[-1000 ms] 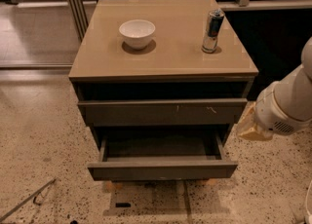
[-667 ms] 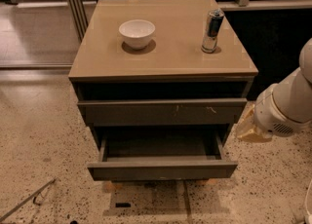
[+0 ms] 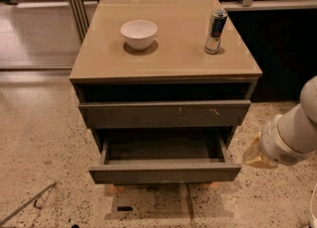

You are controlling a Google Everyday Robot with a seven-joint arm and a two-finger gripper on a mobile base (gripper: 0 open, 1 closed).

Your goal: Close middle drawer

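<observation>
The arm [image 3: 292, 135] is a thick, smooth white tube with glossy, rounded casing, built from barrel-shaped segments. A darker seam rings the joint, and a greyish, speckled patch marks the underside of the end segment. Its pincer [image 3: 253, 156], low at the right edge of the view, shows as a pale amber, translucent-looking wedge tapering leftward.

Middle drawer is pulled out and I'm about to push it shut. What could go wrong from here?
The claw sits off to the right of the middle drawer, not facing its front; pushing from there may catch the corner and skew it. The scratched front above also seems slightly out, so a high push could hit that instead. A hard jolt might tip the upright can on top.
</observation>
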